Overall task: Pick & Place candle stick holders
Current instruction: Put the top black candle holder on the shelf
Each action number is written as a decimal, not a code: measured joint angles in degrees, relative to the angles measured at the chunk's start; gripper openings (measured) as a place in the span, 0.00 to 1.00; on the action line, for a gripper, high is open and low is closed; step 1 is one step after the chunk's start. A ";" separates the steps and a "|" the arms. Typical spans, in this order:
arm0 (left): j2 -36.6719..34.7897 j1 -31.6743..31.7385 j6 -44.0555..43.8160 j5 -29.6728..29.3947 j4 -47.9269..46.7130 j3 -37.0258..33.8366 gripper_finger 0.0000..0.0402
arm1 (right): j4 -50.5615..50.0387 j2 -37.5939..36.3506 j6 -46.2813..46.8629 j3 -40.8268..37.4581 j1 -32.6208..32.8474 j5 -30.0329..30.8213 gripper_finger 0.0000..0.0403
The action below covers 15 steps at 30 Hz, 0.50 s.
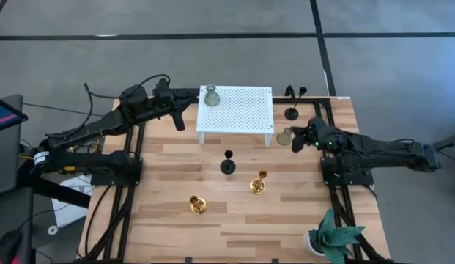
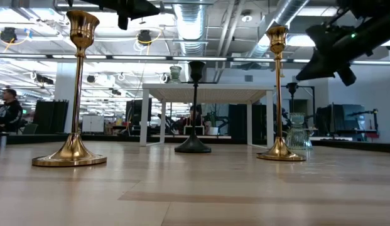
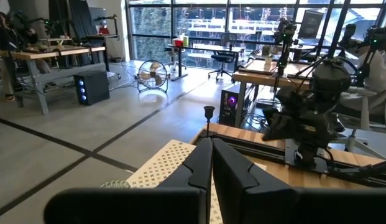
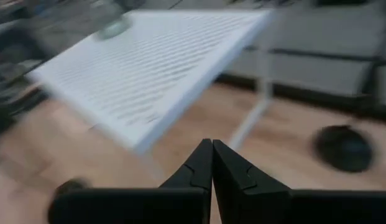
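One pale green glass holder (image 1: 210, 95) stands on the white perforated stand (image 1: 238, 111). The other green one (image 1: 285, 136) stands on the wooden table by the stand's right leg. Two black holders stand upright, one mid-table (image 1: 227, 163) and one at the far right (image 1: 291, 110). Two gold holders (image 1: 258, 183) (image 1: 197, 204) stand nearer the front. My left gripper (image 3: 211, 149) is shut and empty, raised beside the stand's left edge (image 1: 179, 117). My right gripper (image 4: 212, 149) is shut and empty, raised just right of the green holder on the table (image 1: 297, 139), above it in the low view (image 2: 336, 63).
A green leafy plant in a white pot (image 1: 332, 238) sits at the table's near right corner. The black frame rails (image 1: 132, 169) run along both table sides. Bare wood (image 1: 234, 227) lies along the front between the gold holders and the near edge.
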 joint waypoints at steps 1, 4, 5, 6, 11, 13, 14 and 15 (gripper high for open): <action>0.00 0.00 0.00 0.00 0.00 0.00 0.03 | -0.04 -0.02 -0.34 0.00 -0.93 1.01 0.00; 0.00 0.00 0.00 0.00 0.00 0.00 0.03 | -0.55 -0.02 -0.57 0.00 -4.47 1.30 0.00; 0.00 0.00 0.00 0.00 0.02 0.00 0.03 | -0.80 0.00 -0.57 0.00 -5.67 1.32 0.00; 0.00 0.00 0.00 0.00 0.01 0.00 0.03 | -0.73 0.32 -0.59 0.00 -6.77 1.32 0.00; 0.00 0.00 -0.02 0.00 0.01 0.00 0.03 | -0.54 3.24 -1.08 0.02 -11.78 0.97 0.00; 0.00 0.00 0.00 0.00 0.00 0.00 0.03 | 0.24 4.68 -1.71 0.04 -13.38 -0.78 0.00; 0.00 0.00 0.00 0.00 0.00 0.00 0.03 | 0.57 5.51 -1.84 0.04 -14.11 -1.67 0.00; 0.00 0.00 0.00 0.00 0.02 0.00 0.03 | 1.09 6.55 -1.88 0.04 -14.71 -2.35 0.00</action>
